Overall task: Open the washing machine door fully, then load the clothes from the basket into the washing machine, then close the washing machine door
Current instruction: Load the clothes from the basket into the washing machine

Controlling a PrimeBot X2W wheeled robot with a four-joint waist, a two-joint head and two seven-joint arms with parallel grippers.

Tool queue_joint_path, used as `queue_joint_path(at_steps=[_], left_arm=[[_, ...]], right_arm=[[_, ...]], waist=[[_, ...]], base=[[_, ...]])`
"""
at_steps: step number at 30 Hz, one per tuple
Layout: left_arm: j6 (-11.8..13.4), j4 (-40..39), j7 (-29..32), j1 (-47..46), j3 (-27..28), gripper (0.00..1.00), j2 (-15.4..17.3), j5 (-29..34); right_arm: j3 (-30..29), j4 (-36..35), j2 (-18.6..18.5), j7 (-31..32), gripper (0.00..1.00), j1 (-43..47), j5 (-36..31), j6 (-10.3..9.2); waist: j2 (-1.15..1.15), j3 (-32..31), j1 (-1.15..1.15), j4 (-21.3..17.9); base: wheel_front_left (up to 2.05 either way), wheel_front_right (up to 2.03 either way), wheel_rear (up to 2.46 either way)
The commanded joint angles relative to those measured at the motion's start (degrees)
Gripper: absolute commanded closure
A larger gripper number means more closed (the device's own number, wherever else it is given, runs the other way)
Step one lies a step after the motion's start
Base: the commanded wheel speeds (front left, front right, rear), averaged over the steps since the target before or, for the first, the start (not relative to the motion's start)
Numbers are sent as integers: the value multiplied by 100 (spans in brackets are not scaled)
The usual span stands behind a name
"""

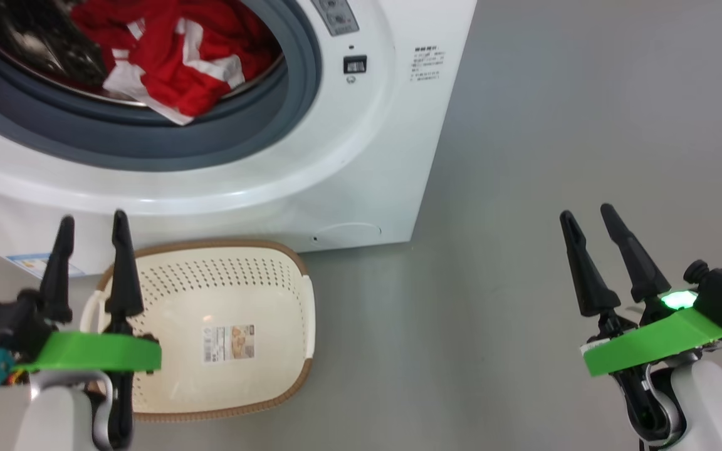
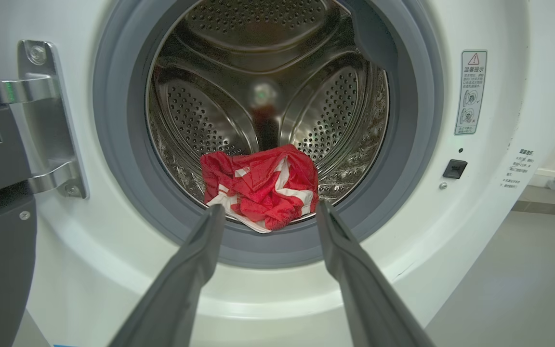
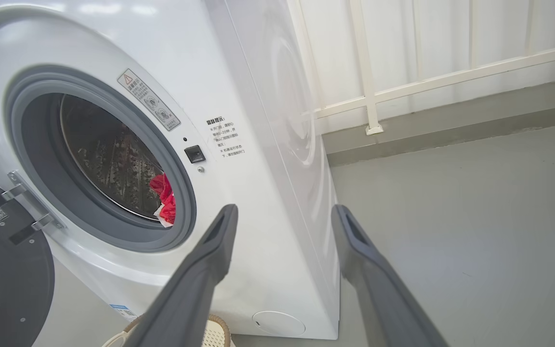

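Tapered black jaws, perforated cream basket (image 1: 254, 291)

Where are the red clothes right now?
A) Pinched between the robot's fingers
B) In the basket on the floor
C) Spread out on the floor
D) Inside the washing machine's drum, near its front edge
D: the clothes lie at the front of the drum of the washing machine, while the basket shows its bare floor and label sticker.
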Motion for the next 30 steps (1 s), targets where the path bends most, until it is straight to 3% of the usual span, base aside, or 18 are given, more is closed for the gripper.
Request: queue_joint_path(at_steps=[1, 15, 30], left_arm=[[-18, -200, -24, 127, 194, 0, 102, -76], [-18, -856, -24, 1455, 361, 0, -10, -120], [-6, -1083, -24, 1926, 327, 0, -39, -14]], right_arm=[[100, -106, -70, -27, 0, 133, 44, 52], [167, 13, -125, -27, 0, 586, 87, 52], [-15, 76, -299, -27, 0, 723, -105, 52]], waist=[[0, -301, 0, 123], [0, -936, 0, 242], [0, -1074, 0, 404]], base=[[0, 0, 0], [0, 0, 0], [0, 0, 0]])
